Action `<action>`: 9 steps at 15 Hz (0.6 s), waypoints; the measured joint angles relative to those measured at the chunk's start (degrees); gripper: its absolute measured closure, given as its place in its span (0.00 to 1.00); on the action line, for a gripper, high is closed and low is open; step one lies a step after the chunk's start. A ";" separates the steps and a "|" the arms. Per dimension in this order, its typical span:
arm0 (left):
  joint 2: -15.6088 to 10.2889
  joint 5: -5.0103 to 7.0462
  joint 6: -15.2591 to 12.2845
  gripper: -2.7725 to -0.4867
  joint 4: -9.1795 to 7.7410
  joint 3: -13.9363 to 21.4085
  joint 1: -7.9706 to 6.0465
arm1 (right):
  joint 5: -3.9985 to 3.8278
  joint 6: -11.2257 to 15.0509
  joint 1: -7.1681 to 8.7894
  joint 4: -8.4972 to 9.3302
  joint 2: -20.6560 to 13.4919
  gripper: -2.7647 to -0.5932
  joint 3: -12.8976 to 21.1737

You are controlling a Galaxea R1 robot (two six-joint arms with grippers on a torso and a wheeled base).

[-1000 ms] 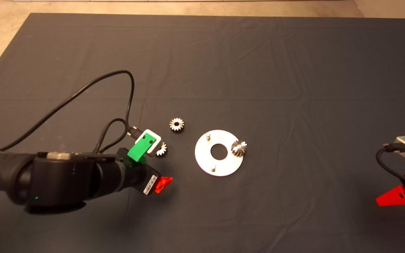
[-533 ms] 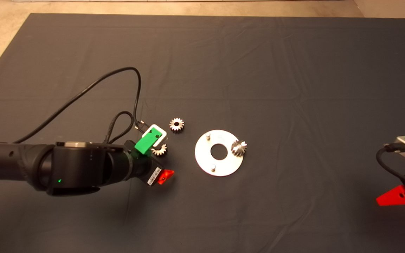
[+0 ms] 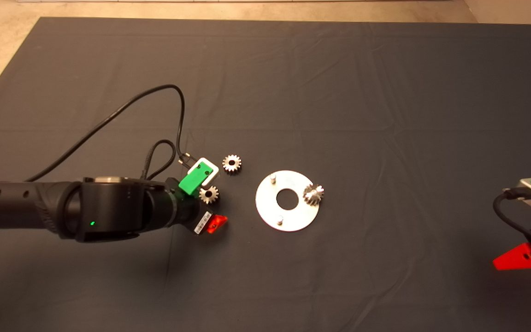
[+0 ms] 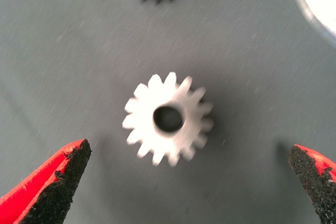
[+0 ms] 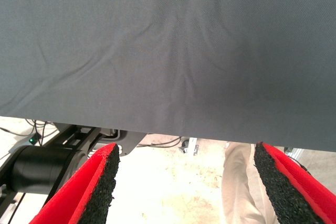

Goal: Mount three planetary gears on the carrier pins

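Gear sits flat on the mat, bore up, centred between my left gripper's pads in the left wrist view. Jaws spread wide with one pad on each side, nothing touching yet; I judge that's the setup for a straight-down pinch across the teeth.

In the head view the left arm comes in low from the left edge, wrist angled down over that gear, just left of the carrier disc. Second loose gear lies a little further back, apart from the first. Third gear is already on the disc's right side, seemingly on a pin and looking tilted, can't confirm it's fully seated. Two pins bare: one at the far rim, one at the near rim.

So one of three on, by my read. Next I'd drop and close on the gear; flat part on cloth, so risk is the pads skating off the teeth.

Right gripper is parked at the lower right edge, fingers apart, its view showing mat edge, floor and a person's leg.
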 joint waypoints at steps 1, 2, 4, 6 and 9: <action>0.38 -0.62 0.03 0.01 -0.01 -0.39 0.02 | 0.00 0.00 -0.01 0.00 0.00 0.40 0.02; 0.47 -1.26 0.03 0.01 -0.01 -0.59 0.00 | -0.01 0.00 -0.01 0.00 0.00 0.40 0.02; 0.46 -1.55 0.19 0.01 -0.01 -0.91 0.00 | -0.01 0.00 -0.01 0.00 0.00 0.40 0.02; 0.29 -1.52 0.21 0.01 -0.01 -1.05 0.00 | 0.00 0.00 0.00 0.00 0.00 0.40 0.02; 0.26 -1.99 0.22 0.01 -0.01 -1.49 0.00 | -0.01 0.00 -0.01 0.00 0.00 0.40 0.02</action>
